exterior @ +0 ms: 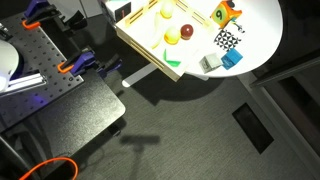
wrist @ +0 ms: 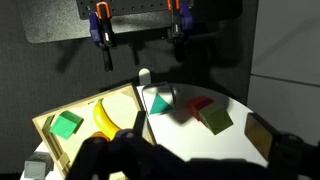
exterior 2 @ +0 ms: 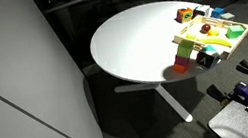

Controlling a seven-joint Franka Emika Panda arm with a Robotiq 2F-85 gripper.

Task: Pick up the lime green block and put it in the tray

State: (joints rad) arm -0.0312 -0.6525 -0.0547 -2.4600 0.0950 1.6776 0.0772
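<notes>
In the wrist view the lime green block [wrist: 215, 120] lies on top of a red block on the white round table [wrist: 180, 135]. The pale wooden tray [wrist: 88, 105] with dividers is to its left. It holds a green block [wrist: 66, 125] and a yellow curved piece [wrist: 104, 118]; a teal triangle [wrist: 158, 101] is just outside it. The tray also shows in both exterior views [exterior: 135, 42] [exterior 2: 189, 46]. My gripper [wrist: 195, 152] is a dark blur at the bottom, above the table, with its fingers apart and nothing between them. The arm is out of both exterior views.
My gripper's right finger shows at the table's right edge. In an exterior view, checkered [exterior: 227, 40], blue [exterior: 232, 60] and orange [exterior: 222, 14] blocks lie beside the tray. A metal breadboard with clamps [exterior: 45, 70] stands off the table.
</notes>
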